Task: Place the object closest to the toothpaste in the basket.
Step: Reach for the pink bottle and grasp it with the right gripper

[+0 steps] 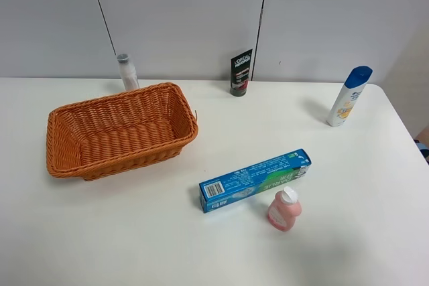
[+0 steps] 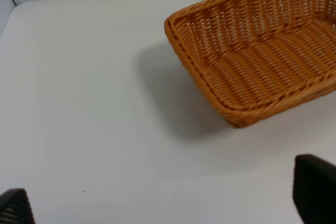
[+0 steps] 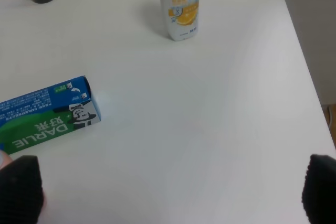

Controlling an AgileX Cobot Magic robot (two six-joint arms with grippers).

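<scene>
Your view: pink plastic bottle [image 1: 284, 209] beside blue cardboard toothpaste carton [image 1: 255, 180], lower centre — left pincer [image 2: 165, 198], right pincer [image 3: 168, 187] spread.

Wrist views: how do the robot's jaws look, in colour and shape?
Only the tips show. The left gripper has two black jaws with blocky corners; one seems finely textured. The right gripper has two black jaws, blurred and rounded. No cables or markings are visible, and the exterior high view shows no arm.
</scene>
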